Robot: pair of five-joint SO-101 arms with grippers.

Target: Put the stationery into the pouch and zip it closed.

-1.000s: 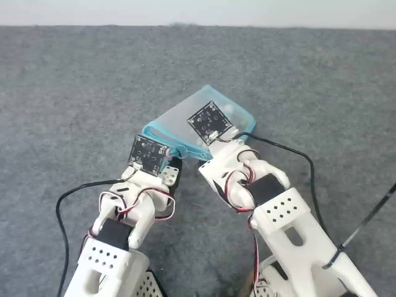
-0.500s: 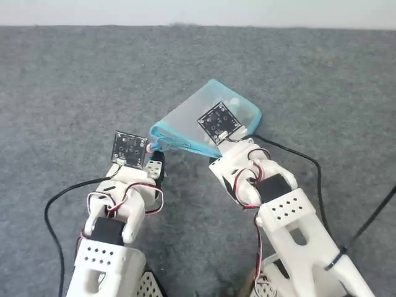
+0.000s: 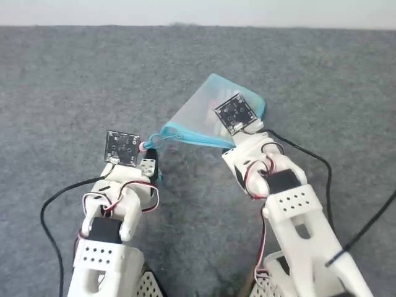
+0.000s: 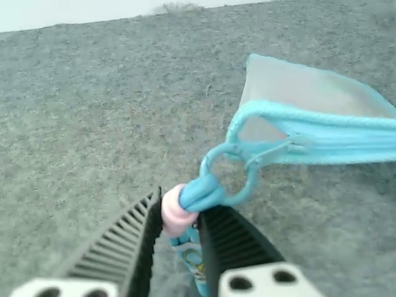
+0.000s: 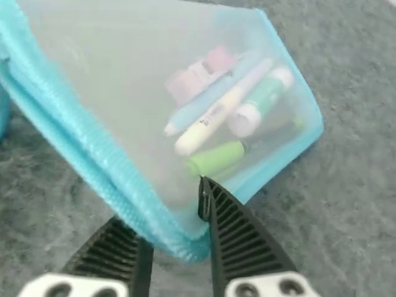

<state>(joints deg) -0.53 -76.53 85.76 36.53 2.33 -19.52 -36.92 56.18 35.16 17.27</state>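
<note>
A translucent pouch with a blue zipper edge lies on the grey carpet, its zipper drawn along the near edge. Inside it I see several pens and markers. My left gripper is shut on the zipper pull, a pink bead and blue loop at the pouch's left corner. My right gripper is shut on the pouch's blue zipper edge at its other end, under the right wrist camera.
Grey carpet runs all around the pouch, with a pale wall strip at the far edge. Black cables trail beside both arms.
My left gripper has pulled the zipper pull leftward. The pouch and my right gripper have shifted to the right and slightly away.
</note>
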